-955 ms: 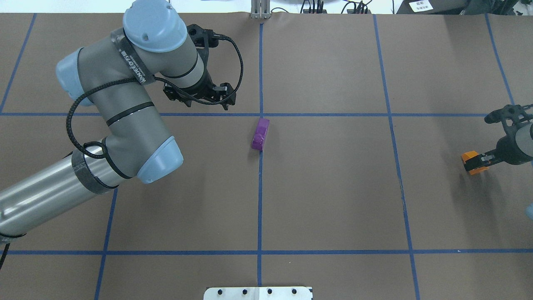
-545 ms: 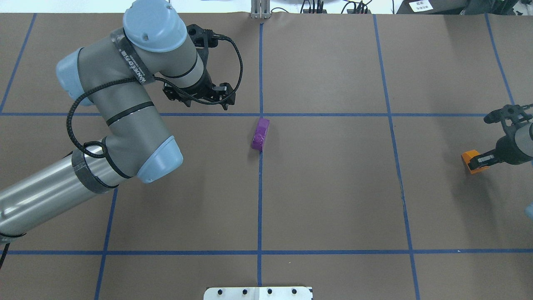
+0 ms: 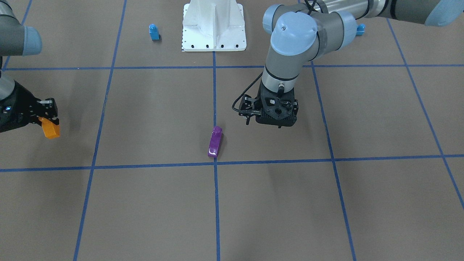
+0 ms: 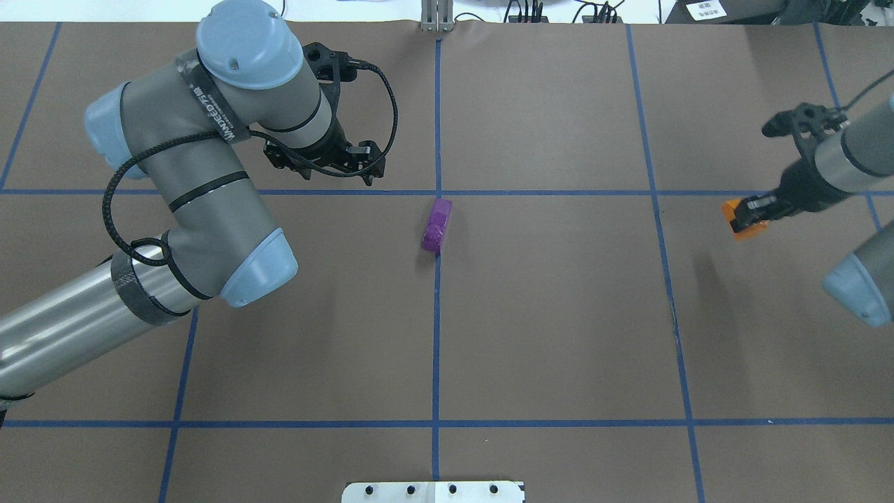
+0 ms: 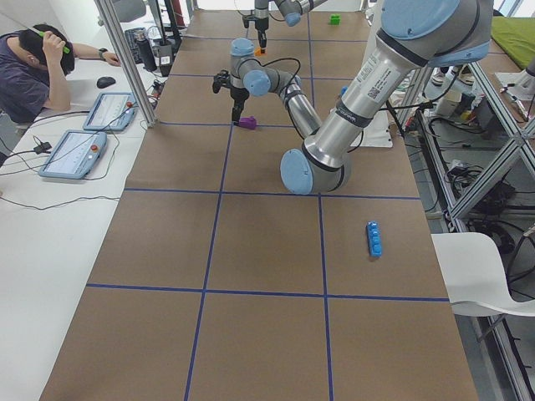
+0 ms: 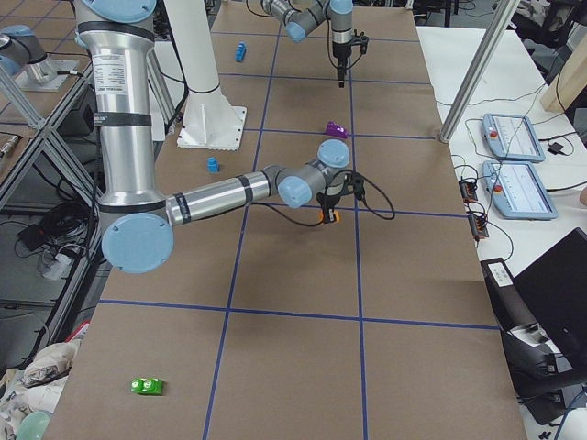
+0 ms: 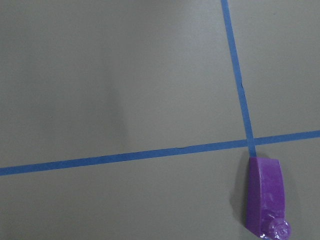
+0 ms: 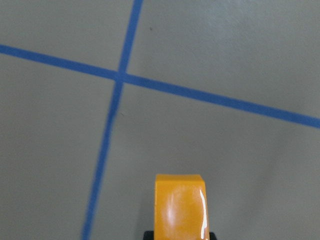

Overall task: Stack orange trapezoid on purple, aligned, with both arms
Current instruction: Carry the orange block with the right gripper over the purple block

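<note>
The purple brick [image 4: 437, 225] lies on the brown table by the centre tape crossing; it also shows in the front view [image 3: 215, 142] and at the lower right of the left wrist view [image 7: 266, 200]. My left gripper [image 4: 328, 162] hovers to its left and a little beyond it, points down, looks open and is empty [image 3: 275, 116]. My right gripper [image 4: 753, 212] is shut on the orange trapezoid [image 4: 733, 208] and holds it above the table at the right. The orange trapezoid also shows in the front view [image 3: 50, 129] and the right wrist view [image 8: 180, 205].
The white robot base plate [image 3: 214, 25] stands at the near-middle edge. A small blue brick [image 3: 154, 32] and a long blue brick [image 5: 374, 239] lie beside it. A green brick [image 6: 147, 386] lies far off. An operator [image 5: 33, 67] sits by the table.
My right gripper has carried the orange trapezoid away from the robot and inward toward the table's middle. My left arm has shifted slightly left. The purple brick has not moved.
</note>
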You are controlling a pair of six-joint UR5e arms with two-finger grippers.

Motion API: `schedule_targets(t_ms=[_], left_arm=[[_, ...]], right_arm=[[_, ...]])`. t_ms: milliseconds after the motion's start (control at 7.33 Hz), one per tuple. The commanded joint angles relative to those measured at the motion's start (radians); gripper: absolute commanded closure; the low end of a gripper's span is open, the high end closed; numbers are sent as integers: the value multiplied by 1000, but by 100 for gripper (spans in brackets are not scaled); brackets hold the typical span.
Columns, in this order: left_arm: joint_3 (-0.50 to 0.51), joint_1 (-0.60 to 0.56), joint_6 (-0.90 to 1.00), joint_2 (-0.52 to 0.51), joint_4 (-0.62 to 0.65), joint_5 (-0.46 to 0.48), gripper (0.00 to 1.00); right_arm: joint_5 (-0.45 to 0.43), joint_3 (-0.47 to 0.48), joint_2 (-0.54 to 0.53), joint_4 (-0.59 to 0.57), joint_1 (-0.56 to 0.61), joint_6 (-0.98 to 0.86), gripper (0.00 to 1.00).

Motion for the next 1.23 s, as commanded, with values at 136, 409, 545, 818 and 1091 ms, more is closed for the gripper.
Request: schedule_targets(t_ms=[136,409,545,818,1091], left_arm=[[-43,-55,102,101,-1,-7,0],[-74,-100,164,168,-3,-20,0],[-75,-118,179,183,-3,-32,0],[-74,-129,204,201,-3,-32,0],[-75,-134,204,212,-3,-32,0]], right_arm=[[-3,-62,466,-377,-59,198,100],[-75,-262,717,-366,-154,442,100],[-121,-328,771,-322,-210,557,100],[-187,-425,775,-134,-285,798,100],[-241,-512,830,-88,-334,918,100]])
